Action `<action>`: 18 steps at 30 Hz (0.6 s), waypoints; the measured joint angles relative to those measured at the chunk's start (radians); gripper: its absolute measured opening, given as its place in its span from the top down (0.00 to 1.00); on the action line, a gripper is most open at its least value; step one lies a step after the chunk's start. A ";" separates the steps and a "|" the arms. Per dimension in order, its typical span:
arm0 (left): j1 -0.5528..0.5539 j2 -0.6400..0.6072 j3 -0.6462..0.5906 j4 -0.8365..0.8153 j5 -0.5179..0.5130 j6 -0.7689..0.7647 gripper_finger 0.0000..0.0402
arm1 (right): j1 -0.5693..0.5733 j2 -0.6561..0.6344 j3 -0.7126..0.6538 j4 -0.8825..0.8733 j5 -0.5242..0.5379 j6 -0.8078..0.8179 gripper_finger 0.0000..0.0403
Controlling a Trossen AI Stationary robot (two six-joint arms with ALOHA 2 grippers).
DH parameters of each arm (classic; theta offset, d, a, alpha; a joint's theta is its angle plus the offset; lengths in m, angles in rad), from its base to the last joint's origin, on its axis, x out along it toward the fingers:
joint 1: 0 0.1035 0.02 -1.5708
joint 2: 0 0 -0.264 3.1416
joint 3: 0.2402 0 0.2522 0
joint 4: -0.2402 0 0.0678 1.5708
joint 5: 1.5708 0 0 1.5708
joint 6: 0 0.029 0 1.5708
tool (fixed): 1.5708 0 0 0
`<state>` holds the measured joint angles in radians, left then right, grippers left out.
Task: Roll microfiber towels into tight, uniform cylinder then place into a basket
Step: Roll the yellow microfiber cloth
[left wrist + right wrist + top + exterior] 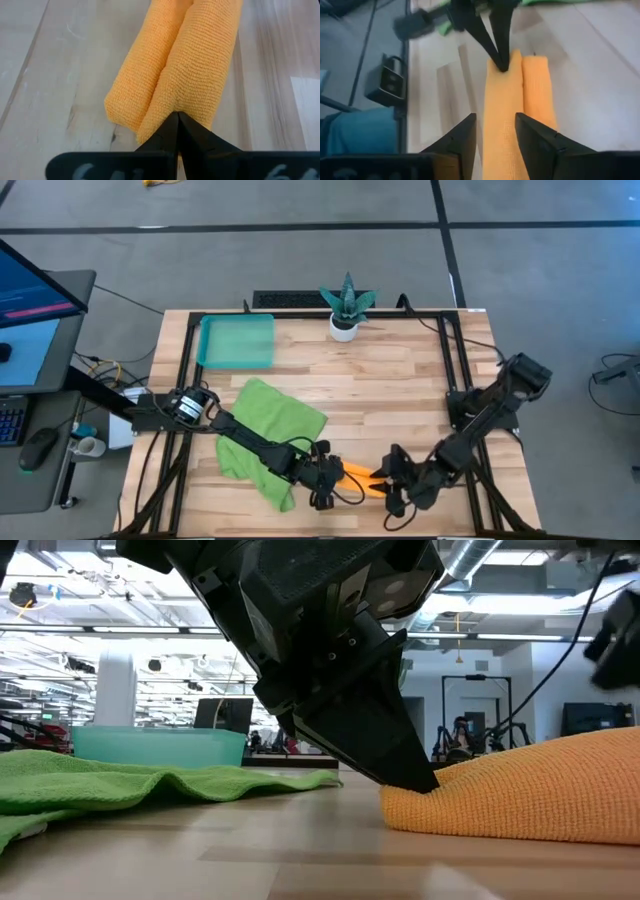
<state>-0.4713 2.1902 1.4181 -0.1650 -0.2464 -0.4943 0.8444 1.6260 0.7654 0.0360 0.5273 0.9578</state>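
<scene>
The orange towel [175, 70] lies near the front edge of the counter [400, 370], folded lengthwise into a narrow, long bundle of two plump ridges side by side with a crease between them. Its surface is a fine, nubbly looped weave, soft and matte. The left hand [177, 120] is clenched on one end of this bundle, its two dark, wedge-shaped fingers meeting at a pinch of cloth. The right hand [495, 132] is at the opposite end, its fingers spread to either side of one ridge without closing on it.

Just behind the left arm, the green towel [270, 425] lies spread out and rumpled, with loose folds and one corner turned over. The basket [238, 340] stands at the counter's far left corner, a shallow rectangular tray of translucent teal plastic. A small white pot with a spiky green plant [346, 305] stands at the far edge, near the basket. The counter is pale wood planks in a black metal frame.
</scene>
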 joint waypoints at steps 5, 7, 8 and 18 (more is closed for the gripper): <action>0.000 0.000 0.000 0.000 0.001 0.000 1.00 | -0.002 0.100 0.009 0.051 -0.039 0.011 0.70; 0.000 0.000 0.000 0.000 0.001 0.000 1.00 | -0.002 0.122 0.022 0.053 -0.062 0.020 0.75; 0.000 0.000 0.000 0.000 0.002 0.000 1.00 | -0.002 0.134 0.031 0.056 -0.077 0.027 0.78; 0.000 0.000 0.000 0.002 -0.001 0.015 1.00 | -0.001 0.176 0.056 -0.015 -0.146 0.115 0.95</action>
<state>-0.4713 2.1902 1.4181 -0.1634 -0.2474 -0.4797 0.8434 1.8018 0.8211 0.0212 0.3814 1.0729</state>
